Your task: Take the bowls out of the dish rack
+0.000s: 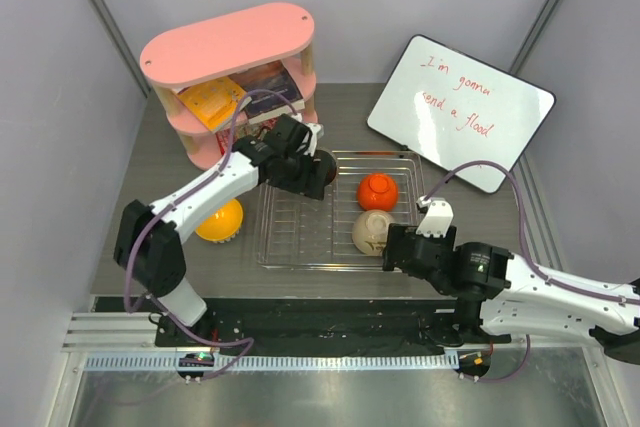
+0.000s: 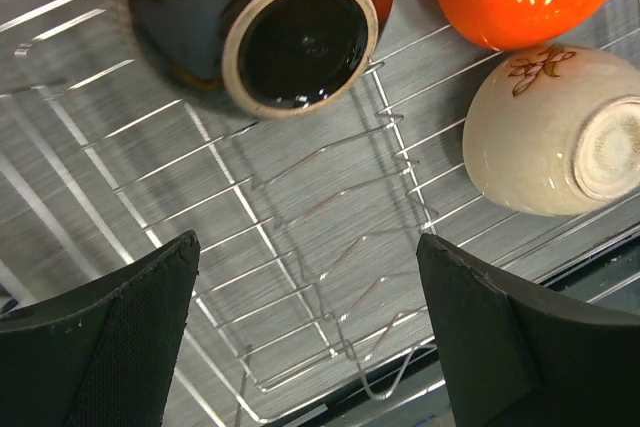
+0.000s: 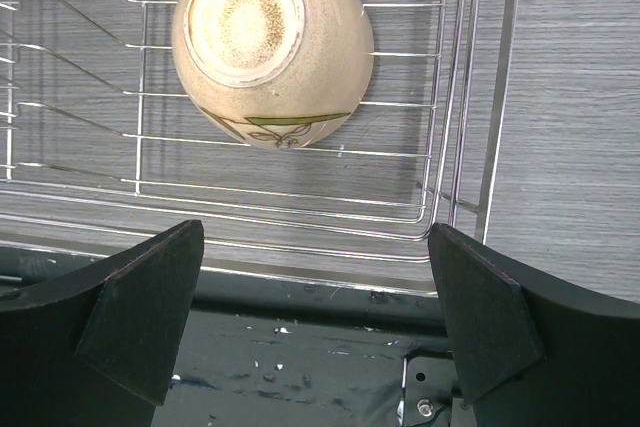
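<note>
I find the left gripper (image 2: 310, 332) spread wide and empty. A dark bowl (image 2: 250, 27) lies just ahead of it in the dish rack (image 1: 300, 242). The right gripper (image 3: 315, 317) is likewise spread and empty, with the cream bowl (image 3: 272, 42) straight ahead and the orange bowl (image 1: 377, 190) beyond. The yellow bowl (image 1: 220, 219) sits outside the rack, to the left of the left gripper.
</note>
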Controlling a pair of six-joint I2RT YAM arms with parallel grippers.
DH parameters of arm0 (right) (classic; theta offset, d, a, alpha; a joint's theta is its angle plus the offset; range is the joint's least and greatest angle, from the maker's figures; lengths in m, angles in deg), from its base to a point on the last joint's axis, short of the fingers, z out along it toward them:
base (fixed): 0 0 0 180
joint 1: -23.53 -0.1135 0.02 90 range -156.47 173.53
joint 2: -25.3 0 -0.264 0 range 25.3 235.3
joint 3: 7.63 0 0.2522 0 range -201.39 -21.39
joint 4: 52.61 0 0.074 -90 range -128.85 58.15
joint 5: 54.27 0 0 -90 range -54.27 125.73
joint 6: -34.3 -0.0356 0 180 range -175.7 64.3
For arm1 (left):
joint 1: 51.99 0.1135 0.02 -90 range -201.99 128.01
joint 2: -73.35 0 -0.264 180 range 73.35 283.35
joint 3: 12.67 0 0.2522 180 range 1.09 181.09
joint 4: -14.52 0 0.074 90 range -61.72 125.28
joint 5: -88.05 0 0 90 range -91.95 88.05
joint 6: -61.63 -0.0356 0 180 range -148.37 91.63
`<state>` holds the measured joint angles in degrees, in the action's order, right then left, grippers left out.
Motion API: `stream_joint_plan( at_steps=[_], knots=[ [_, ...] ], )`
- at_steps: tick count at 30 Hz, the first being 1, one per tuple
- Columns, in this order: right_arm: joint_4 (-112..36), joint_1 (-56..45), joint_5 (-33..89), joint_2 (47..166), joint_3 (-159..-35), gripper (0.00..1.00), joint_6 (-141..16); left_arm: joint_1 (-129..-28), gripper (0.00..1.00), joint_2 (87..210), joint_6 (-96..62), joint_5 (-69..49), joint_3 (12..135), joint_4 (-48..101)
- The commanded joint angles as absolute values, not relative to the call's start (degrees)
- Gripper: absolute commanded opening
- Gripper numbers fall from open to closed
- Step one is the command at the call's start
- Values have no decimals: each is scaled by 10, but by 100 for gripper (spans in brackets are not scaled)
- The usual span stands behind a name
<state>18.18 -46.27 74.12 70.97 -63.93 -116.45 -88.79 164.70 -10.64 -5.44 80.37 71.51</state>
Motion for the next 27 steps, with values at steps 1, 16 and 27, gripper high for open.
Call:
stream_joint_plan(
  at_steps=[1, 16, 27],
  knots=[
    [173, -463, 748, 683, -652, 100, -1170, -853, 89, 1672, -106, -132, 828, 663],
    [176, -463, 741, 683, -637, 100, -1172, -777, 96, 1699, -40, -257, 771, 529],
    [181, -463, 743, 680, -638, 100, -1171, -742, 97, 1721, -16, -268, 743, 474]
  ],
)
